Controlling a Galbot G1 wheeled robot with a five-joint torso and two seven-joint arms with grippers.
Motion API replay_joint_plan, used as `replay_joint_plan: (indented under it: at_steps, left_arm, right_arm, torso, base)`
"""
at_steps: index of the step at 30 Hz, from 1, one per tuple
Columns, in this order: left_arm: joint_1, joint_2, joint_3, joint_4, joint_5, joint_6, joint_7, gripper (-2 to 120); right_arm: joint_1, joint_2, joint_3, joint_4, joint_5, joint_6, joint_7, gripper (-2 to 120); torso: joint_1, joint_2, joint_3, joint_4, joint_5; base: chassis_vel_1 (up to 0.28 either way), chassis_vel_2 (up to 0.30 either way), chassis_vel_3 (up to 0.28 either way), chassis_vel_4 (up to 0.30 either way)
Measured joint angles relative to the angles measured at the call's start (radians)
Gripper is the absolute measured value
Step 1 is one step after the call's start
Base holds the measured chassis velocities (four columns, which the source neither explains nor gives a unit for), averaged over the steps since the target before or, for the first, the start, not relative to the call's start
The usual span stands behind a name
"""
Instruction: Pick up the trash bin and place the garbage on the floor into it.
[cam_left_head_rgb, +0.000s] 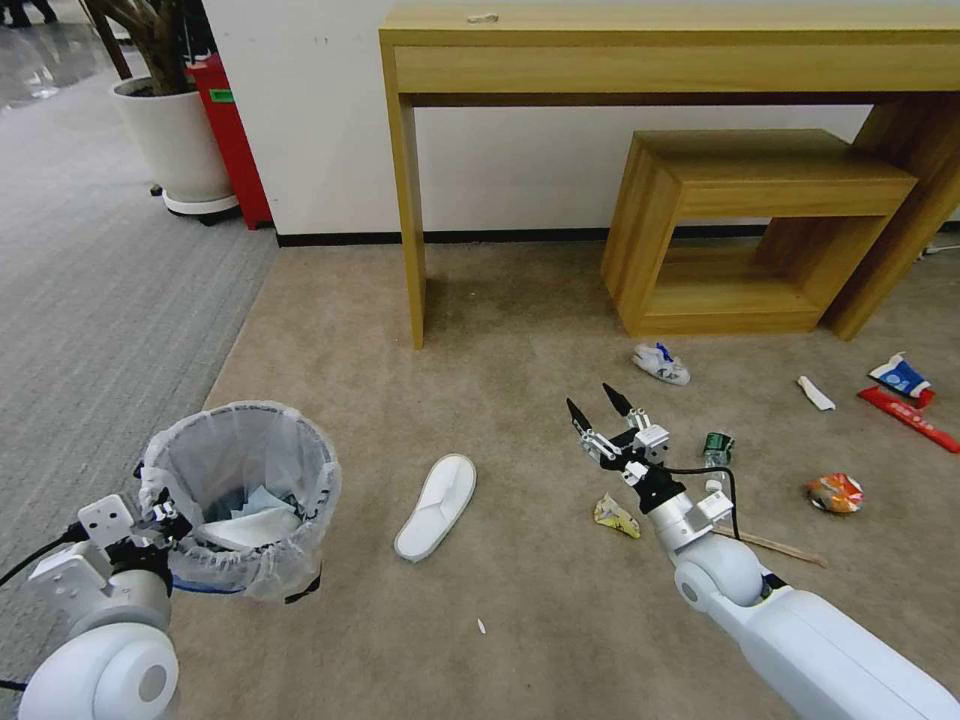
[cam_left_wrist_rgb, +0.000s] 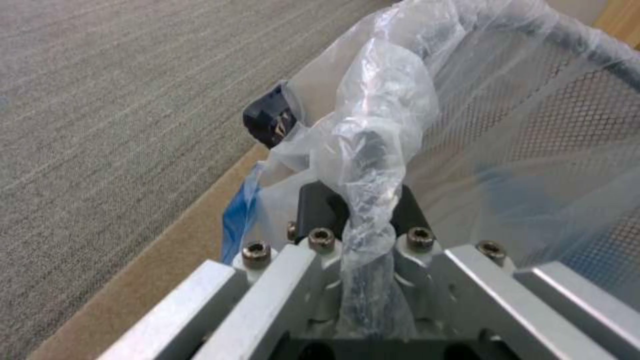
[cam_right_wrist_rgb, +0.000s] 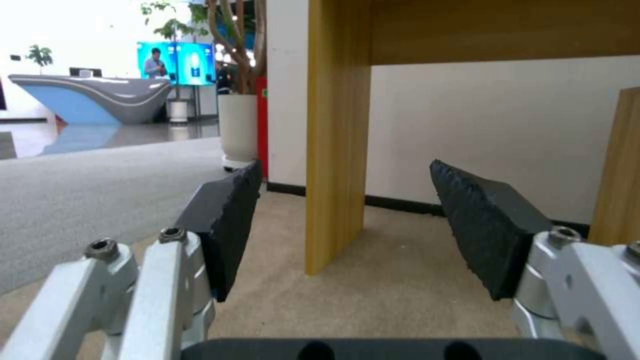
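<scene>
Left gripper (cam_left_head_rgb: 165, 515) clamped on rim of trash bin (cam_left_head_rgb: 245, 470), at head view's lower left; rim and bunched liner pinched between the dark fingers (cam_left_wrist_rgb: 313, 210) in left wrist view. Bin over beige floor (cam_left_head_rgb: 520, 600), beside edge of grey ribbed carpet (cam_left_head_rgb: 90, 300); whether lifted or resting, cannot tell. Crumpled white and pale-blue material inside bin. Mesh wall visible through liner.

Right gripper (cam_left_head_rgb: 600, 403) extended over mid-floor, jaws wide apart, nothing between them; black pads (cam_right_wrist_rgb: 223, 220) aimed toward wooden desk leg (cam_right_wrist_rgb: 337, 135) and white wall.

Garbage on floor: white slipper (cam_left_head_rgb: 437, 505) between bin and right arm, apart from both. Crumpled yellowish wrapper (cam_left_head_rgb: 616, 516) just beside right wrist. Green-labelled bottle (cam_left_head_rgb: 716, 448) near right gripper, on its right. Wooden stick (cam_left_head_rgb: 775, 545) behind right forearm. White-and-blue crumpled item (cam_left_head_rgb: 661, 364) near low wooden stool (cam_left_head_rgb: 760, 230). White scrap (cam_left_head_rgb: 815, 393), blue-white carton (cam_left_head_rgb: 899, 376), red bar wrapper (cam_left_head_rgb: 908, 418) and orange crumpled wrapper (cam_left_head_rgb: 835, 493) toward far right. Small white fleck (cam_left_head_rgb: 481, 626) in foreground.

Wooden desk (cam_left_head_rgb: 660, 50) against wall; potted plant (cam_left_head_rgb: 170, 130) and red cabinet (cam_left_head_rgb: 232, 130) at upper left.
</scene>
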Motion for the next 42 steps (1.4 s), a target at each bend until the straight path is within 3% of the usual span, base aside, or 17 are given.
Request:
replay_joint_plan:
  at_steps: [24, 35, 42]
  left_arm:
    - [-0.009, 0.003, 0.006, 0.014, 0.000, -0.003, 0.001, 3]
    - [-0.023, -0.002, 0.021, 0.030, 0.003, -0.003, 0.000, 3]
    - [-0.027, 0.002, 0.019, 0.031, 0.002, -0.002, -0.001, 3]
  right_arm:
    - [0.022, 0.021, -0.017, -0.027, -0.011, 0.002, 0.002, 61]
    - [0.024, 0.023, -0.024, -0.038, 0.001, 0.023, 0.002, 71]
    - [0.035, 0.021, -0.030, -0.039, 0.010, 0.017, 0.002, 69]
  torso:
    - [0.000, 0.000, 0.000, 0.0000, 0.0000]
    - [0.000, 0.000, 0.000, 0.0000, 0.0001]
    - [0.000, 0.000, 0.000, 0.0000, 0.0001]
  base:
    - [-0.025, 0.020, 0.026, -0.025]
    - [-0.017, 0.013, 0.017, -0.019]
    - [0.000, 0.000, 0.000, 0.000]
